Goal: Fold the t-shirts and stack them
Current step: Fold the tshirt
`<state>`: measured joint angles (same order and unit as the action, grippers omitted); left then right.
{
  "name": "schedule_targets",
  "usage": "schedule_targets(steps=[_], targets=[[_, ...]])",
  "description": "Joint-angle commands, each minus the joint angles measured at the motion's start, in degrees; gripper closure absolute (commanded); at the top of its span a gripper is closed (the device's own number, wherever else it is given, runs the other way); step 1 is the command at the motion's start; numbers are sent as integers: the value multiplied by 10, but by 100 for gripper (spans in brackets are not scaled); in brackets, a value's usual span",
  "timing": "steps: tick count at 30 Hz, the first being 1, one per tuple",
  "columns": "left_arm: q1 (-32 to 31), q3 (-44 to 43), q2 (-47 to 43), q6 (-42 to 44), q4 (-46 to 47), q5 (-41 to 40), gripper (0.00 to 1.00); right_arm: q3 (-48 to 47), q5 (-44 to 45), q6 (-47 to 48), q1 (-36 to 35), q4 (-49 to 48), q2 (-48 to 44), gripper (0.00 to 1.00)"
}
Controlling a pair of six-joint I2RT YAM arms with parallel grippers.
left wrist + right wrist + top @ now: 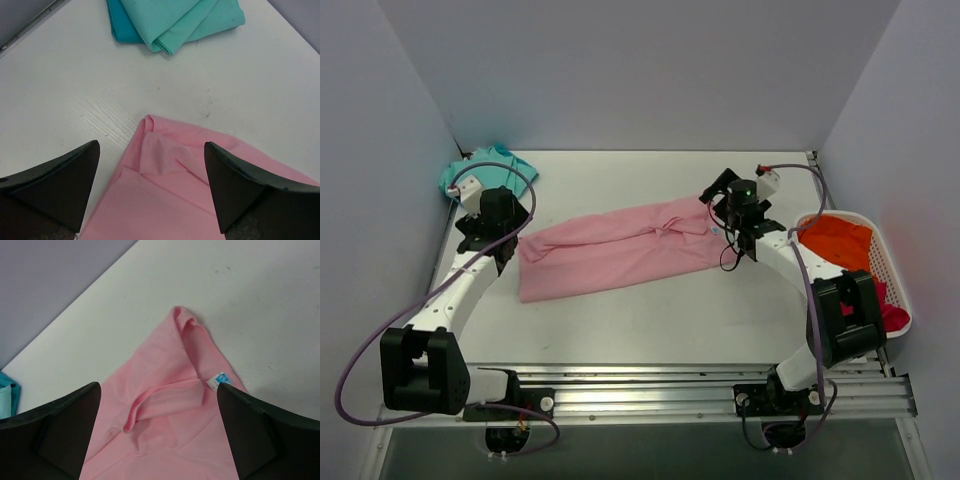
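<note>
A pink t-shirt [620, 250], folded lengthwise into a long band, lies flat on the table [670, 320]; its ends look only loosely tucked, so a pinch catching just the top layer would likely pull the fold open or bunch it; the left gripper [152, 187] hangs over the band's left end, the right gripper [157, 430] over its right end, both jaws spread wide, holding nothing; a folded teal t-shirt [485, 168] sits beyond the pink one's left end.

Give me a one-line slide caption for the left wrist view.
Open left gripper hovers over one end of the pink t-shirt, the folded teal t-shirt lying apart on the white table.
</note>
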<state>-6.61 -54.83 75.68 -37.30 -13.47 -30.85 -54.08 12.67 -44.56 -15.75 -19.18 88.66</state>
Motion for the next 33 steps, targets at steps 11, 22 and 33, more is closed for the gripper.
schedule_targets(steps=[11, 22, 33], targets=[[26, 70, 42, -86, 66, 136, 5, -111, -6, -10, -26, -31, 138, 5], [99, 29, 146, -100, 165, 257, 6, -158, -26, 4, -24, -46, 188, 6], [123, -25, 177, -145, 168, 365, 9, -176, -33, 11, -13, -51, 217, 7]])
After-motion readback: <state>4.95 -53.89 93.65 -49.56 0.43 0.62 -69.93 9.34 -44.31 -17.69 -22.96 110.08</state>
